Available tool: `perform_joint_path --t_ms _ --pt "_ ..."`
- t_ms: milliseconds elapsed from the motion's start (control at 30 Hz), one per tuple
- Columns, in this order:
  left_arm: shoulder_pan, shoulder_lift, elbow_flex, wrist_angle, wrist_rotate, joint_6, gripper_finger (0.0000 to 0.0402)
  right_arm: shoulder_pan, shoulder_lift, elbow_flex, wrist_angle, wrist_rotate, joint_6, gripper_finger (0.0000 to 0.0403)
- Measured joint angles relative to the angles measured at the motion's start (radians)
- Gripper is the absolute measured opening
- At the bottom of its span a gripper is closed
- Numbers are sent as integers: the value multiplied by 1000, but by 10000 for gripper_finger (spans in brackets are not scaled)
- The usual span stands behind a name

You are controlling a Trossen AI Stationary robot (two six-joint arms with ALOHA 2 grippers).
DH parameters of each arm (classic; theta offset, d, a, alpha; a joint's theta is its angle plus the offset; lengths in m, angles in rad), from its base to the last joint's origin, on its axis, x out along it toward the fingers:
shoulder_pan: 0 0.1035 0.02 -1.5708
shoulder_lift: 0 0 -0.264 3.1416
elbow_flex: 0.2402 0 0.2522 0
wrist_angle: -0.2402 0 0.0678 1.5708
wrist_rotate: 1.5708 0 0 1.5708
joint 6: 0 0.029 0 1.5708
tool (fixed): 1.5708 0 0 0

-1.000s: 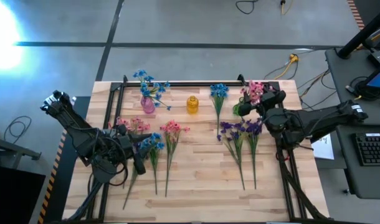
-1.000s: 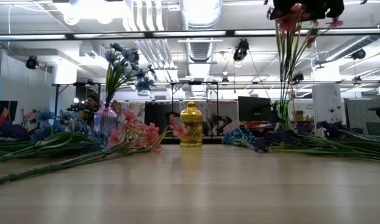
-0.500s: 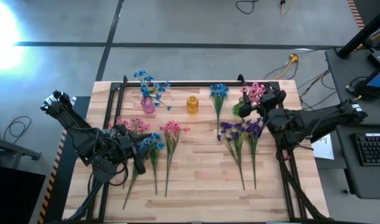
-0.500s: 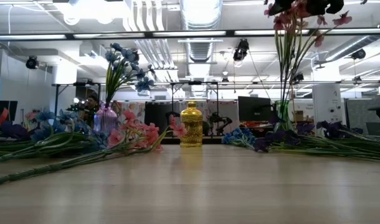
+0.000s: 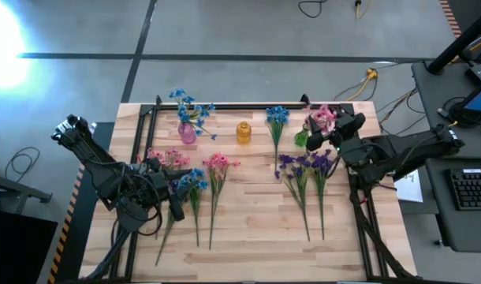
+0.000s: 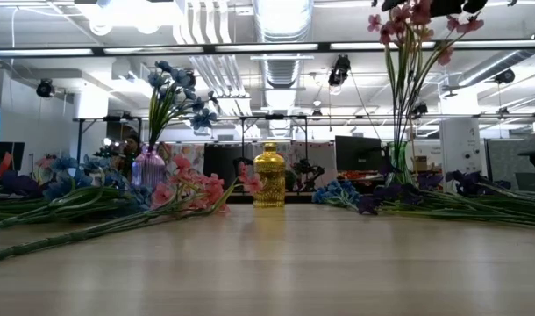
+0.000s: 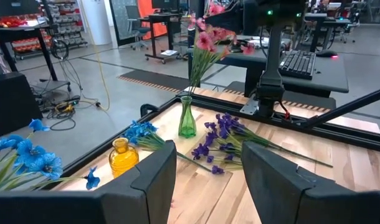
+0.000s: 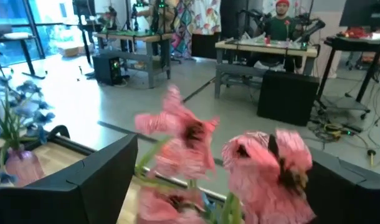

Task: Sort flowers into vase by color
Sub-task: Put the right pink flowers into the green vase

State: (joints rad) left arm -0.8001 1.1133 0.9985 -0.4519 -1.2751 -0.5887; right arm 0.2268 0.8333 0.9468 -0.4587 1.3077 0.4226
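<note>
One pink sprig (image 6: pixel 414 35) standing in the green vase (image 7: pixel 187 119), table's 1–2 o'clock, w/ the right gripper (image 5: pixel 333 136) just above the blooms.
To finish well, I'd judge: lift straight up, clear of petals, so stems don't drag out or tip the vase. Right fingers (image 8: pixel 96 177) spread wide either side of the blooms, gripping nothing. Left gripper (image 7: pixel 205 168) waits at 8 o'clock, fingers apart, empty.

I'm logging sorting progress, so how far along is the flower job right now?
Done: blue flowers stand in the pink vase. In hand: the right end effector is above pink flowers whose stems sit in the green vase. Left: the yellow vase holds nothing, and pink sprigs, blue sprigs and purple sprigs lie on the table. The left end effector waits high.
</note>
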Motion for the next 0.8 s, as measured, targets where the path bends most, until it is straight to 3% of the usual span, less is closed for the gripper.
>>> perform_joint_path --t_ms 133,800 --pt "0 0 0 -3 0 7 168 0 0 -1 -87 -7 105 354" --pt "0 0 0 -8 1 4 168 0 -1 123 -88 -56 183 354"
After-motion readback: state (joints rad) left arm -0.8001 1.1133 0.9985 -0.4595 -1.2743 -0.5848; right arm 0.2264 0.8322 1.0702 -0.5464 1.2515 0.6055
